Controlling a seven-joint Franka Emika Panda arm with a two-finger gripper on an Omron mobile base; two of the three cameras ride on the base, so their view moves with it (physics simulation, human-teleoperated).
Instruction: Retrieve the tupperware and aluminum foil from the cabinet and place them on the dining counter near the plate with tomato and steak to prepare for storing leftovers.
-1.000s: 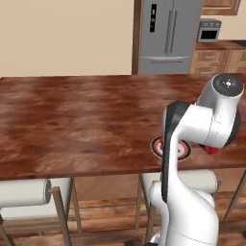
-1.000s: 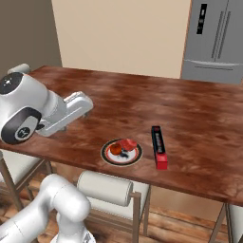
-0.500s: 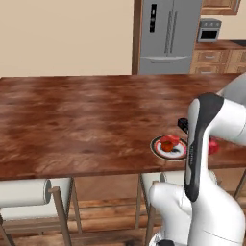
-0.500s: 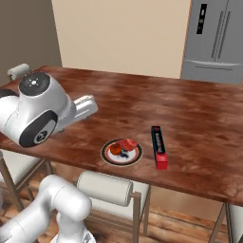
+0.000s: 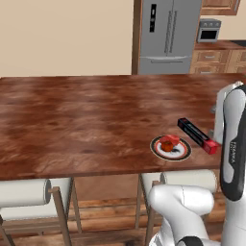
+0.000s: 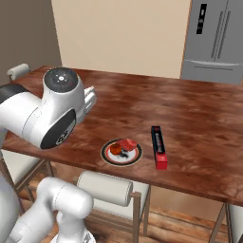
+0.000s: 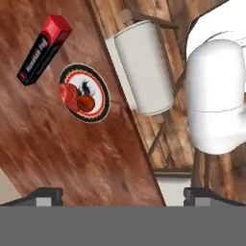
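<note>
Foil carton (image 5: 197,135) lies just beside plate (image 5: 184,152) on counter (image 5: 86,125); gripper (image 7: 122,194) fingertips spread apart, seemingly empty.

dining counter (image 5: 72,120) broadly bare; plate (image 5: 171,149) and aluminum foil (image 5: 197,135) near its front edge

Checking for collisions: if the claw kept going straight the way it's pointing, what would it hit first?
Probably the dining counter, near its front edge beside the plate; depth is unclear, so it could slip past to the stool.
</note>
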